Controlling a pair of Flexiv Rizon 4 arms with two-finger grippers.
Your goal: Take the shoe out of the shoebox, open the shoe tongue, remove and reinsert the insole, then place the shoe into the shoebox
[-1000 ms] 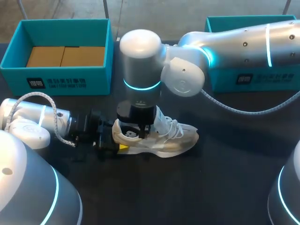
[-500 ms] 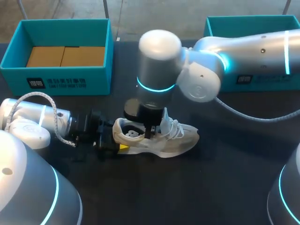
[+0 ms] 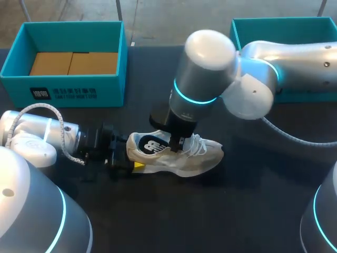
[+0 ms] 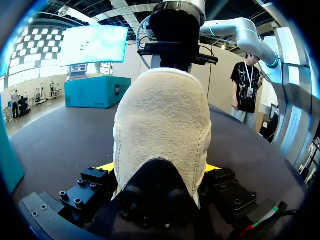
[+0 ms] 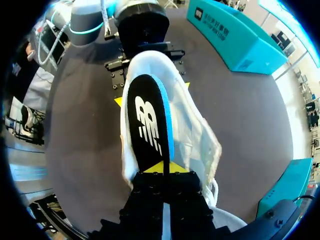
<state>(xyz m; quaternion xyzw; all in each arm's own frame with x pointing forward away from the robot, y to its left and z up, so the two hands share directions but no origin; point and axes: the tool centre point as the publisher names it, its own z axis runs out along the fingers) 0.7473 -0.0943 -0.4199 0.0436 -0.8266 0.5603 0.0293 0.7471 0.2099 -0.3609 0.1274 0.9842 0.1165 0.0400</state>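
At the far left of the table (image 3: 210,211) stands a teal box (image 3: 68,87), open, with brown cardboard (image 3: 73,63) lying flat in its bottom. In front of it the left arm (image 3: 42,134) comes in low over the dark tabletop. The left gripper (image 3: 124,158) is at the heel of the shoe (image 3: 195,158). In the left wrist view that gripper (image 4: 159,170) has the shoe (image 4: 162,125) heel between its fingers, a yellow tip showing on each side of it – the fingers are closed against the heel from both sides.

The shoe is white and laced. It rests on its sole on the table near the middle, outside both boxes, with the toe pointing right. Inside its opening lies the insole (image 3: 152,144), black with a white logo, face up. From the right wrist the insole (image 5: 148,120) shows a blue edge and runs along the shoe (image 5: 192,135) toward the left gripper. Its heel end sits inside the shoe.

The right gripper (image 3: 176,143) hangs over the tongue and laces, pointing down. In its own view the right gripper (image 5: 164,169) has its yellow tips drawn together on the near end of the insole – pinching it. The right arm (image 3: 263,68) comes in from the right, crossing in front of a second teal box (image 3: 284,31) at the far right of the table.
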